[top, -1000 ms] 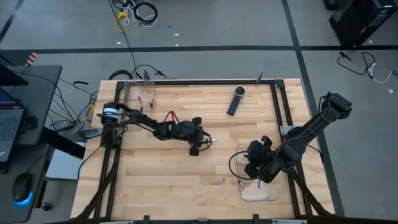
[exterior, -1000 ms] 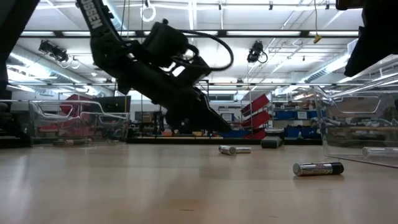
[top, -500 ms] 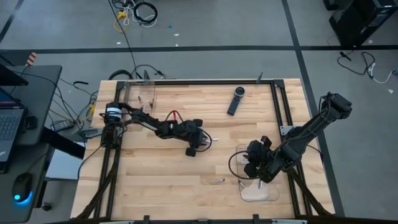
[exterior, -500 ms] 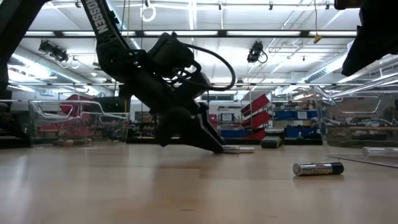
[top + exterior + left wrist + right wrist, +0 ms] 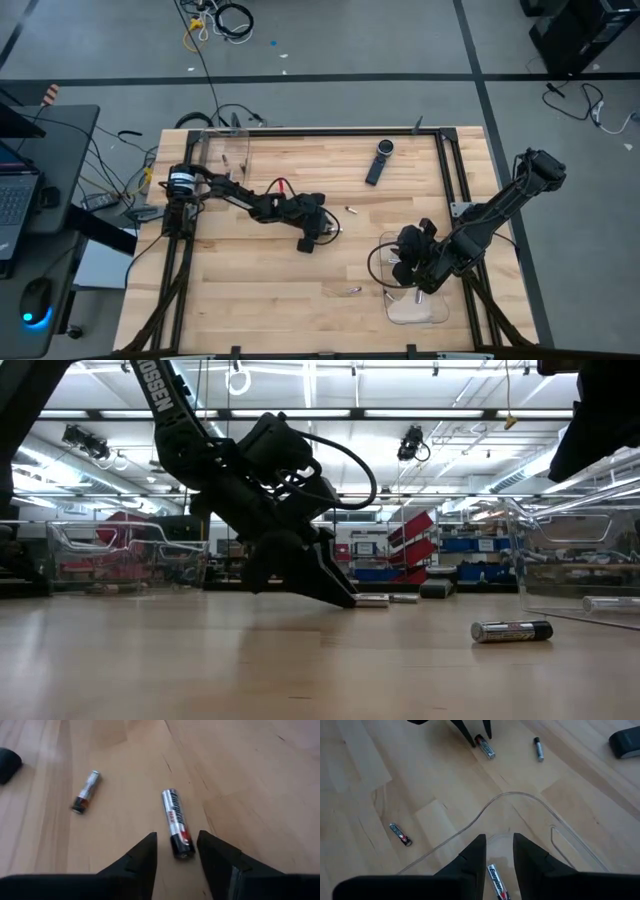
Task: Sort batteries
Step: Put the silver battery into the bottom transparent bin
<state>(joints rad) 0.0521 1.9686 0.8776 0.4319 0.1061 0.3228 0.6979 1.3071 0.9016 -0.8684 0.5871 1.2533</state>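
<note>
My left gripper (image 5: 327,233) is low over the middle of the table, open, fingertips down near the wood. A silver-and-black battery (image 5: 176,822) lies flat on its side, its dark end between the two fingers; whether they touch it, I cannot tell. A second, smaller battery (image 5: 86,792) lies on its side farther off (image 5: 350,211). My right gripper (image 5: 497,851) hangs open over a clear tray (image 5: 520,796) at the near right, with nothing between its fingers. Three batteries lie in that tray. Another battery (image 5: 400,833) lies on the wood nearer the front (image 5: 350,291).
A long black remote-like device (image 5: 379,162) lies at the far middle of the table. A clear container (image 5: 228,155) stands at the far left corner. In the low view one battery (image 5: 512,630) lies close to the camera, and the tray wall (image 5: 585,595) stands on the right.
My left gripper has sunk toward the table and tipped its fingers more steeply down, so its tips now stand around the near end of the battery. My right arm has kept still.
</note>
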